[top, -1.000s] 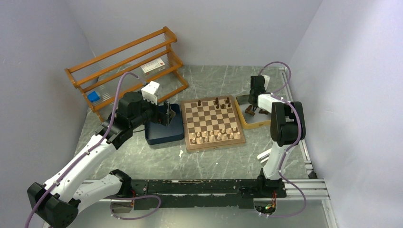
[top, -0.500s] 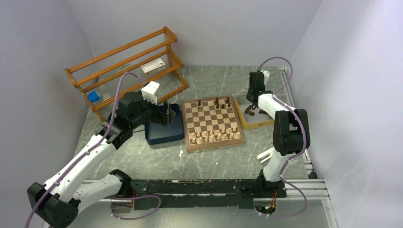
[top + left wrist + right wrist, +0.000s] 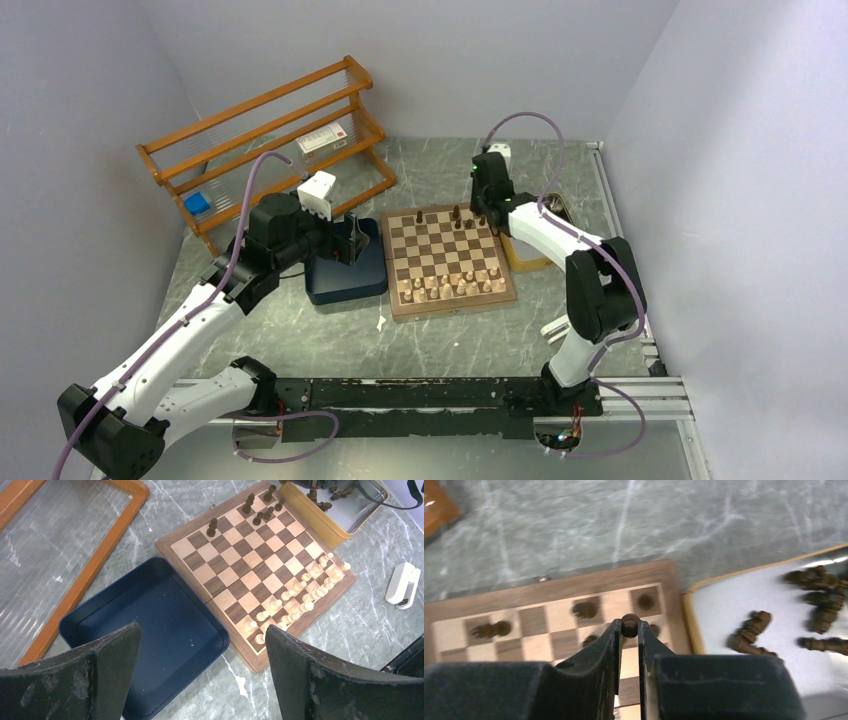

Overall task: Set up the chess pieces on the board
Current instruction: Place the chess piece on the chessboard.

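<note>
Chess pieces (image 3: 212,526) (the dark ones) stand upright along the two far rows of the board (image 3: 240,560), only a handful of them, with gaps between. More lie on their sides in the yellow tray (image 3: 689,615), which sits just beside the board's right edge.

The right gripper (image 3: 629,630) is over the board's far right corner. Its jaws are nearly closed on one dark piece (image 3: 630,620), pinched just under its round head and held upright. The base is clear of the board.

The cream pieces (image 3: 295,600) fill the two near rows, some of them crowded together.

The left gripper (image 3: 202,632) hangs over the blue tray (image 3: 75,625), which lies against the board's left edge. Its jaws are spread wide and hold nothing.

A wooden rack (image 3: 260,140) stands at the far left of the table, behind the blue tray. A small white object (image 3: 402,582) lies on the table near the board's near right corner.
</note>
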Robot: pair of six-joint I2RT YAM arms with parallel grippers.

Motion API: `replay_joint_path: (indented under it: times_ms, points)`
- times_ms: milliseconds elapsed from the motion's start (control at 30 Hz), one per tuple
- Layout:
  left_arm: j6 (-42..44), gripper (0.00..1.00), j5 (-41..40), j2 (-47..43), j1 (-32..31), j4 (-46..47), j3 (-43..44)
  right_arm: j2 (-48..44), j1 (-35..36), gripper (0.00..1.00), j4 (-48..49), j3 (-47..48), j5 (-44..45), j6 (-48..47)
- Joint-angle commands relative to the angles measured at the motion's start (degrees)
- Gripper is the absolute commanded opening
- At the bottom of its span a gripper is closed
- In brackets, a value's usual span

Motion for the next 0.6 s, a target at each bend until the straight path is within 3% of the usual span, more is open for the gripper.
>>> replay_joint_path:
  times_ms: [0,233,567]
  points:
    - [0.5,0.98,1.5,-0.1,-0.4,1.6,-0.4,-2.3,4.8,0.15,0.7,2.2,-0.5,0.8]
    - [0.5,0.98,1.3,-0.3,-0.5,1.5,-0.4,-1.5,10.1,0.16,0.9,2.4,-0.6,1.4]
    - [0.5,0.98,1.1,-0.5,-0.5,1.4,-0.5,1.6,12.4,0.16,1.2,1.9,-0.2,2.3]
